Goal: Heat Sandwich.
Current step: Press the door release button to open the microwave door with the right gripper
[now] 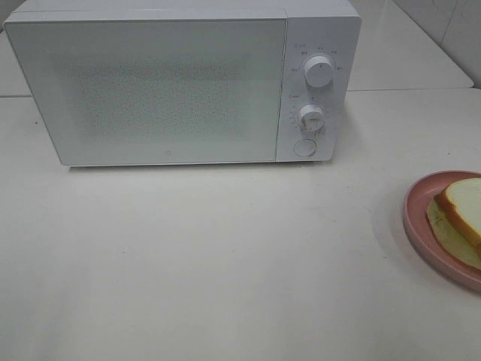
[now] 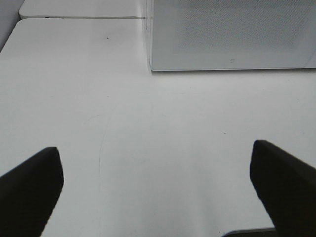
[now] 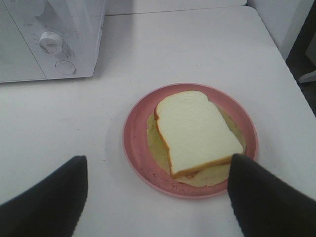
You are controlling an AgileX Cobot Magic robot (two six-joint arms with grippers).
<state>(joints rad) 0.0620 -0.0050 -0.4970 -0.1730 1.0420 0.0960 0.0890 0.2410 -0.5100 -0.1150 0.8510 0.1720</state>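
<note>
Hovering my right gripper wide open, empty | sandwich just ahead of it on pink plate, near-right of microwave | right arm nearer | left gripper open, empty

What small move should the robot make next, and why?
Probably bring the open left gripper toward the microwave door: the door is shut, so the sandwich, lying on the pink plate, cannot go in yet.
</note>
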